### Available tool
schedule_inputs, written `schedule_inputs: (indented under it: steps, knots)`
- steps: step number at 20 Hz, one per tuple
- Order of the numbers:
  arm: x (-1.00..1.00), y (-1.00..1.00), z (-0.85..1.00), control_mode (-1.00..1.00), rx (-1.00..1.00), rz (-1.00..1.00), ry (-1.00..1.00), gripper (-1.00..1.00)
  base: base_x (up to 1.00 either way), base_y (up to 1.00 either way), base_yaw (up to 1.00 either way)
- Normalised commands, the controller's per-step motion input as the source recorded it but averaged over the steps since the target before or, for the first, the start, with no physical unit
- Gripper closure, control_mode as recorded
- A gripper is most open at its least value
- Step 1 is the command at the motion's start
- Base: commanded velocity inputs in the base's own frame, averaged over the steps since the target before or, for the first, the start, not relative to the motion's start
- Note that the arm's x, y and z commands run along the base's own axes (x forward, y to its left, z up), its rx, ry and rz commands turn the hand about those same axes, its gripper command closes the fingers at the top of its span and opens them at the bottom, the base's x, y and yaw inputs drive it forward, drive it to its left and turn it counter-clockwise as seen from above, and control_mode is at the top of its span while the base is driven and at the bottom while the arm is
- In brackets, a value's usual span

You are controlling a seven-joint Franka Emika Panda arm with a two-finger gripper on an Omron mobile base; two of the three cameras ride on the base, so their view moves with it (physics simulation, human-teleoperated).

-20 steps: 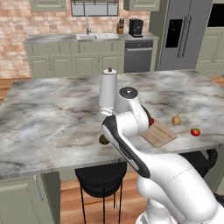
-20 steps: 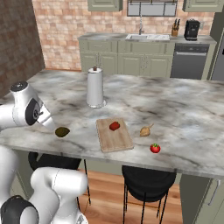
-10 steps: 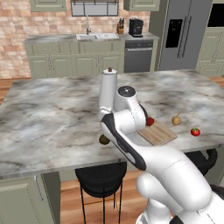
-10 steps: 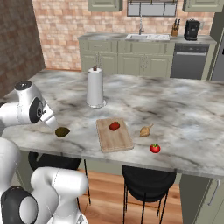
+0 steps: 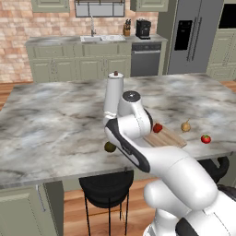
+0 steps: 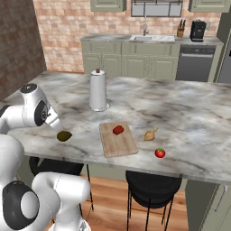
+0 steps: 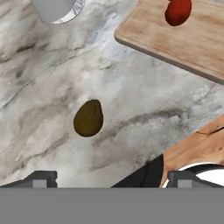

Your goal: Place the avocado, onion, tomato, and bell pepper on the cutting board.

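The dark olive avocado (image 7: 89,118) lies on the marble counter, above and a little left of my gripper (image 7: 113,179), which is open with nothing between its fingertips (image 7: 41,179). In the base views the avocado (image 5: 109,146) (image 6: 64,135) sits near the counter's front edge, left of the cutting board (image 6: 118,143) (image 5: 169,138) (image 7: 192,43). The red bell pepper (image 6: 118,130) (image 5: 157,127) (image 7: 178,12) rests on the board. The tan onion (image 6: 150,134) (image 5: 185,126) and the red tomato (image 6: 159,153) (image 5: 205,138) lie on the counter right of the board.
A white paper towel roll (image 6: 98,91) (image 5: 114,94) stands upright behind the board; its base (image 7: 57,8) shows at the top of the hand view. Black stools (image 6: 149,189) stand below the counter's front edge, which runs close to the avocado.
My arm has shifted slightly over the counter's front edge near the avocado. The produce and the board have not moved, and the gripper stays open.
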Motion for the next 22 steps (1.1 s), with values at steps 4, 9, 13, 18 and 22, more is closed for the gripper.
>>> schedule_inputs:
  steps: [4,9,13,18,22]
  knots:
    - [0.18,0.00,-0.14,-1.00,0.00,0.00,0.00,-1.00,0.00,0.00,0.00]
    - [0.16,0.00,-0.21,-1.00,0.00,0.00,0.00,-1.00,0.00,0.00,0.00]
    - [0.16,0.00,-0.21,-1.00,0.00,0.00,0.00,-1.00,0.00,0.00,0.00]
    - [0.14,0.00,-0.20,-1.00,0.00,0.00,0.01,-1.00,0.00,0.00,0.00]
    - [0.10,0.03,-0.16,-1.00,0.00,0.00,0.02,-1.00,0.00,0.00,0.00]
